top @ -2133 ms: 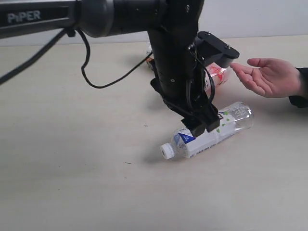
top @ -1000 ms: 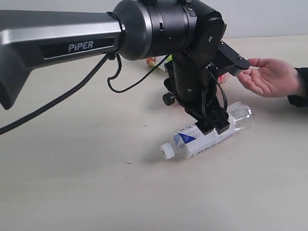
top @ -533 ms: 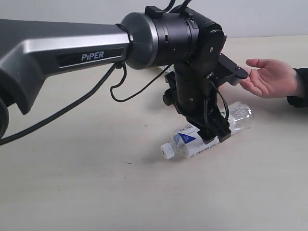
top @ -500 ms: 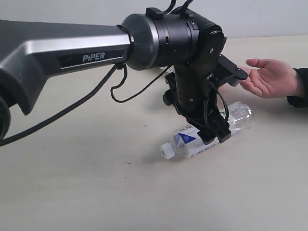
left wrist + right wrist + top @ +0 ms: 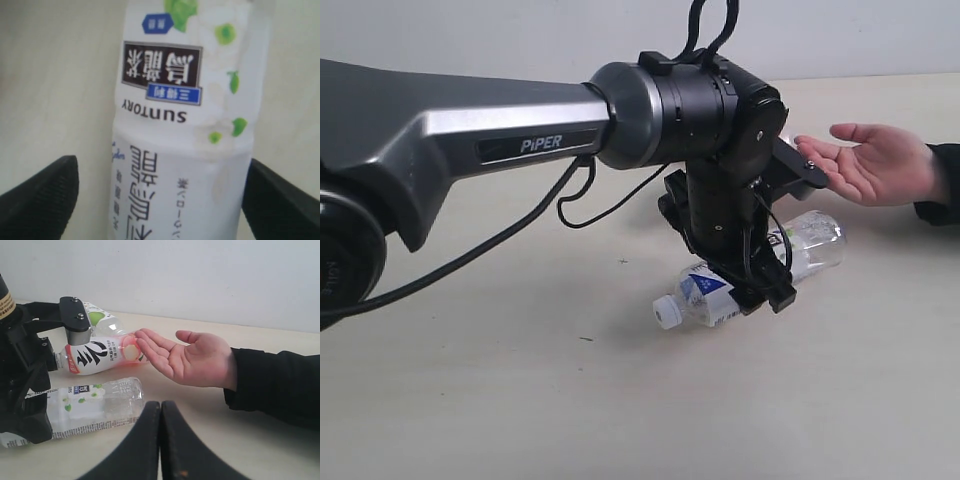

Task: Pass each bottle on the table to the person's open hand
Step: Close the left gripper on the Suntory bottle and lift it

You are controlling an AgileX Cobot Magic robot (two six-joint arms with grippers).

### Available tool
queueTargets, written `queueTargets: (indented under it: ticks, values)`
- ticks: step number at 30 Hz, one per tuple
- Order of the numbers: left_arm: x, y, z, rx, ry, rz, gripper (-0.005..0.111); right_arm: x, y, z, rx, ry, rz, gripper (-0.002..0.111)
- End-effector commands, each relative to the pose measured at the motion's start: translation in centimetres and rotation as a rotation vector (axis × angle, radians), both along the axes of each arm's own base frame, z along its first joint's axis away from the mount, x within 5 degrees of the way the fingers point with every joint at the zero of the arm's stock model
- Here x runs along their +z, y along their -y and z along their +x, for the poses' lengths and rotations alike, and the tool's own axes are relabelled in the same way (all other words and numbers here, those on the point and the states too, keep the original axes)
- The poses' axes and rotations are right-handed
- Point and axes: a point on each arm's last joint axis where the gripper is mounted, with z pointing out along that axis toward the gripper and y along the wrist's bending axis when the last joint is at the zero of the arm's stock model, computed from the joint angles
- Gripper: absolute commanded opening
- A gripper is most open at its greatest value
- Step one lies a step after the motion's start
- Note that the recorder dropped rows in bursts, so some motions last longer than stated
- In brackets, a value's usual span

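The left claw (image 5: 760, 292) is down over a blue-and-white bottle (image 5: 708, 293) that lies on its side on the bench (image 5: 470, 400). The bottle's white cap points to about 8 o'clock and its clear base to 2 o'clock. The left wrist view shows the claw's two black fingers (image 5: 42, 195) standing wide apart, one on each side of the label. There is a gap on one side, and I cannot tell whether the other finger touches.

At 2 o'clock from that bottle a person's hand (image 5: 875, 165) waits palm up, just above the bench.

The right claw (image 5: 160, 410) has its fingers pressed together with nothing between them.

Past the blue-and-white bottle, a red-and-white bottle (image 5: 100, 356) lies on its side with its base near the hand's fingertips. Another bottle with a green picture (image 5: 107, 324) lies close behind it.
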Motion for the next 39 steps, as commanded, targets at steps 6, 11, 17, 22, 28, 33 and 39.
queueTargets:
  ticks: [6,11,17,22,28,33,39]
  values:
    - [0.44,0.18,0.00,0.009,0.003,-0.020,0.082,-0.05,0.01,-0.01,-0.001,0.010,0.003,0.000]
    - [0.44,0.26,-0.12,0.007,0.002,-0.021,0.082,-0.05,0.01,-0.01,-0.001,0.010,0.003,0.000]
    - [0.31,0.22,-0.26,0.007,-0.012,-0.018,0.082,-0.05,0.01,-0.01,-0.001,0.010,0.003,0.000]
    - [0.31,0.20,-0.27,0.007,-0.014,-0.016,0.082,-0.05,0.01,-0.01,-0.001,0.010,0.003,0.000]
    - [-0.02,0.14,-0.31,0.001,-0.021,-0.002,0.082,-0.05,0.01,-0.01,-0.001,0.010,0.003,0.000]
    - [-0.49,0.13,-0.32,-0.003,-0.028,0.010,0.082,-0.05,0.01,-0.01,-0.001,0.010,0.003,0.000]
    - [-0.51,0.12,-0.33,-0.011,-0.028,0.012,0.071,-0.05,0.01,-0.01,-0.001,0.010,0.003,0.000]
